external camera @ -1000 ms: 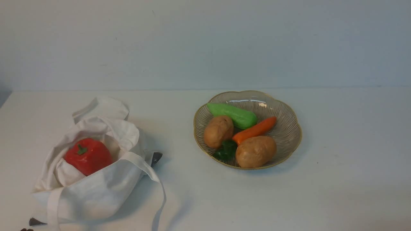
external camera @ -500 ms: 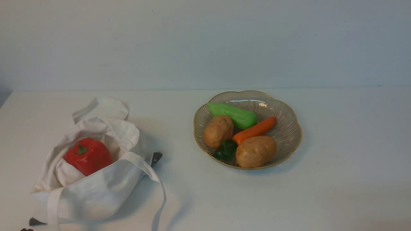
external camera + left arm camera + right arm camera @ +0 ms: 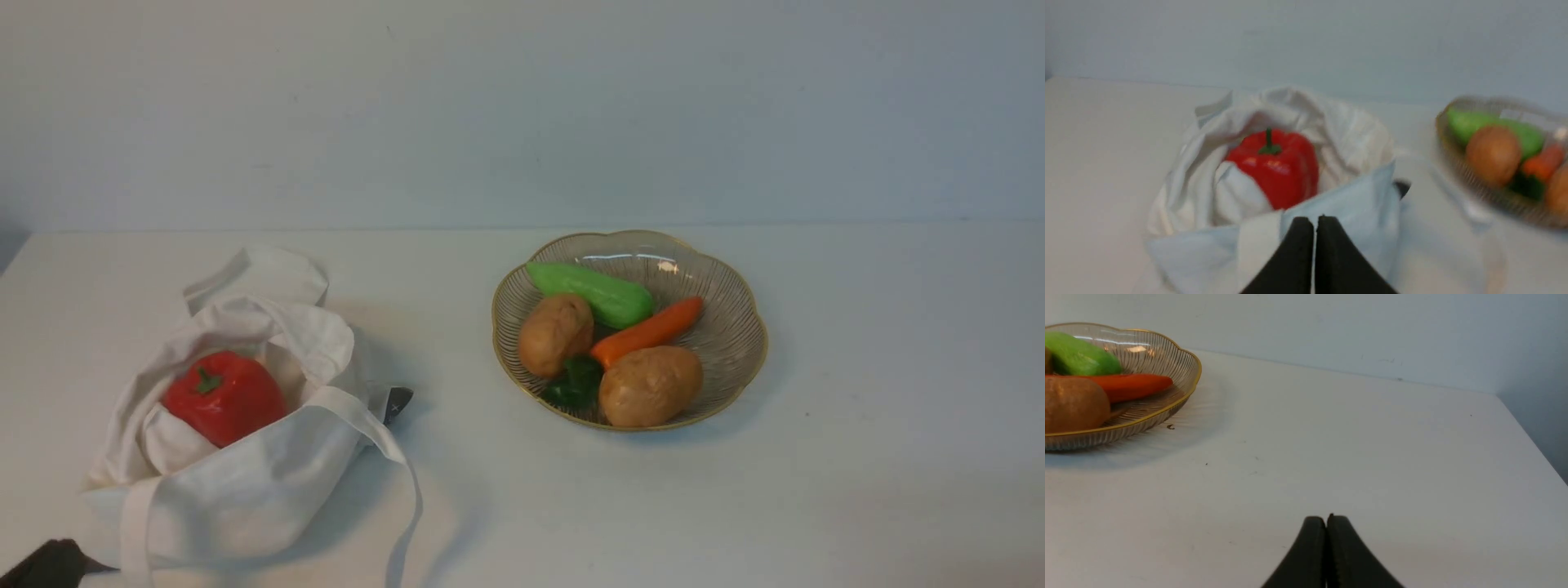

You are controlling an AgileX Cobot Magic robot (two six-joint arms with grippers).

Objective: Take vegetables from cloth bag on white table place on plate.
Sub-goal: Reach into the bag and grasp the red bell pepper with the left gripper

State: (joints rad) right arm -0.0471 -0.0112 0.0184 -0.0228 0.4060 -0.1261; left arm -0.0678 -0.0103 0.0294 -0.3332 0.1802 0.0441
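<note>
A glossy red bell pepper [image 3: 224,398] with a green stem lies in the open off-white cloth bag [image 3: 245,482] at the front left of the white table [image 3: 857,457]. It also shows in the left wrist view [image 3: 1276,167], inside the bag [image 3: 1343,212]. The ribbed glass plate [image 3: 731,335] with a gold rim sits mid-table. My left gripper [image 3: 1314,222] is shut and empty, just short of the bag's near side; its dark tip shows at the front view's bottom left corner [image 3: 49,563]. My right gripper [image 3: 1327,520] is shut and empty over bare table, to the right of the plate [image 3: 1180,367].
The plate holds two brown potatoes [image 3: 651,385], an orange carrot [image 3: 649,331], a light green cucumber [image 3: 592,292] and a dark green piece [image 3: 575,382]. A long bag strap [image 3: 404,490] trails toward the table's front edge. A wall stands behind the table.
The left gripper's dark tip has come into the front view at the bottom left corner, beside the bag. The bag, pepper and plate have not moved.
</note>
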